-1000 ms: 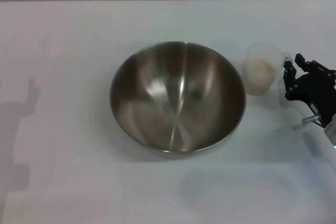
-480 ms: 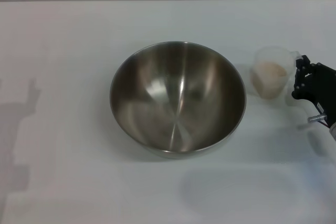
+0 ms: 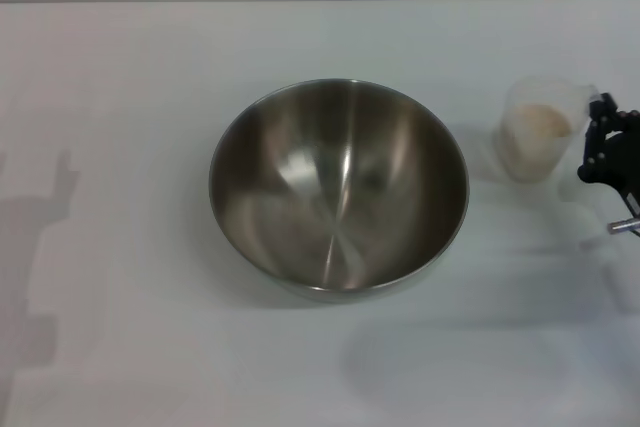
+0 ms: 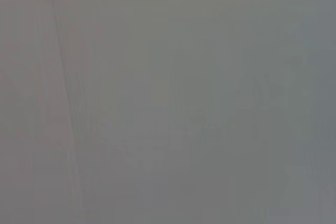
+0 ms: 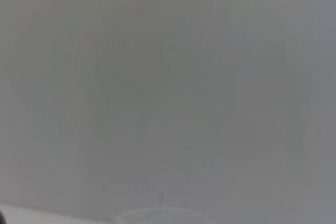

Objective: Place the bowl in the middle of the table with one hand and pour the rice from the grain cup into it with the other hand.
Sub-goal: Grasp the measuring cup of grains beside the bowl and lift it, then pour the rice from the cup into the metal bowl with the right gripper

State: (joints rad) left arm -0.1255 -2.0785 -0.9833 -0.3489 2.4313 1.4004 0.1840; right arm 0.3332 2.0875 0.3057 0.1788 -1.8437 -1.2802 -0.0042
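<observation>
- Sits near the middle of the table [image 3: 120, 97]: the bowl [image 3: 338, 189], upright, wide mouth open to the head camera, shiny inside bare of any grain.
- Stands upright to the right of the bowl, apart from its rim with a strip of bare tabletop between: the grain cup [image 3: 541, 142], clear plastic.
- Fills the lower part of the cup as a pale beige mass, none spilled that can be seen: the rice [image 3: 540, 129].
- Right gripper [image 3: 606, 152] at the right edge of the head view, touching or just beside the cup's right side, where the handle ought to be.
- Its black fingers are clamped on the handle.
- Key relation for the pour: bowl lies to the left of cup and gripper, so a carry leftward over the near rim, then a tilt of the cup's mouth toward the bowl's centre, looks like the move called for.
- Nearer arm by far: the right one.
- Left gripper nowhere in the head view; only faint shadows fall on the left of the tabletop.
- Left wrist view gives a blank grey surface, nothing to name.
- Right wrist view mostly blank too, with just a curved pale rim, likely the cup's, cut off at the frame's edge.
- Most of the right arm cut off by the frame.
</observation>
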